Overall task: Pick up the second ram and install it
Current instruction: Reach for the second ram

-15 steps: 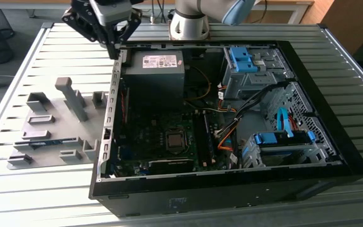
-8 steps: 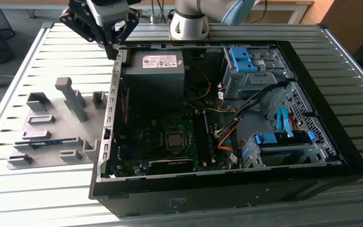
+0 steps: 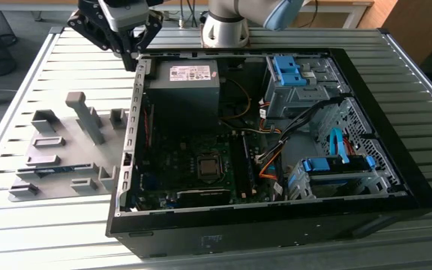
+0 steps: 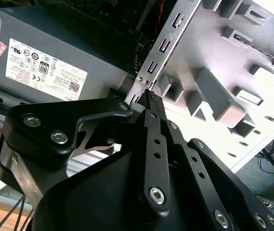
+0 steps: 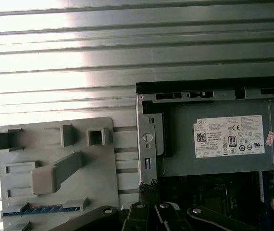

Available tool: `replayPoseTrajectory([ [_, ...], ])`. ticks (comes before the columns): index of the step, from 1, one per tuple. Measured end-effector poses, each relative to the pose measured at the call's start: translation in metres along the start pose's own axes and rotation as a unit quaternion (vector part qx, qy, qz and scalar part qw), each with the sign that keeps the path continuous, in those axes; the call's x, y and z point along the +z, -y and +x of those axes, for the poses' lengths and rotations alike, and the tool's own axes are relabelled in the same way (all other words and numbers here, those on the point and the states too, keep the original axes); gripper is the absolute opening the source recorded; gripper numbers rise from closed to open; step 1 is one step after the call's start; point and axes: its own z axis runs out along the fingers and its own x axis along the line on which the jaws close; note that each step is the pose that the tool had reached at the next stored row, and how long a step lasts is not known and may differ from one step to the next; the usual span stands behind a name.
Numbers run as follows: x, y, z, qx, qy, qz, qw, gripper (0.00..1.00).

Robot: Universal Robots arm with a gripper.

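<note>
first wrist view: the second ram [image 5: 45, 209] is lodged in the grey fixture [image 5: 103, 163], apart from the gripper [image 5: 149, 190], which is clenched, seemingly empty, beside the case wall [image 5: 149, 144].

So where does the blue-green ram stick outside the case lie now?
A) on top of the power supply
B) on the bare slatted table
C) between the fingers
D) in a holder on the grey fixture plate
D: the second ram sits in a holder on the grey fixture plate, and the gripper hangs apart from it, by the case corner.
</note>
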Motion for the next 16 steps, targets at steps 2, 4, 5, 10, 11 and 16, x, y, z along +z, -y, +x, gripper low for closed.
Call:
replayPoseTrajectory([
  [2, 0.0001, 0.0001, 0.0011, 0.0, 0.0, 0.0, 1.0, 0.11],
  [4, 0.0002, 0.0002, 0.0023, 0.0, -0.0001, 0.0, 1.0, 0.11],
  [5, 0.0002, 0.0002, 0.0031, 0.0, -0.0001, 0.0001, 1.0, 0.11],
  [10, 0.0005, 0.0006, 0.0084, 0.0, -0.0001, 0.0, 1.0, 0.11],
  [11, 0.0005, 0.0008, 0.01, 0.0, -0.0001, 0.0, 1.0, 0.11],
  [16, 0.0006, 0.0016, 0.0202, 0.0, -0.0001, 0.0, 1.0, 0.11],
])
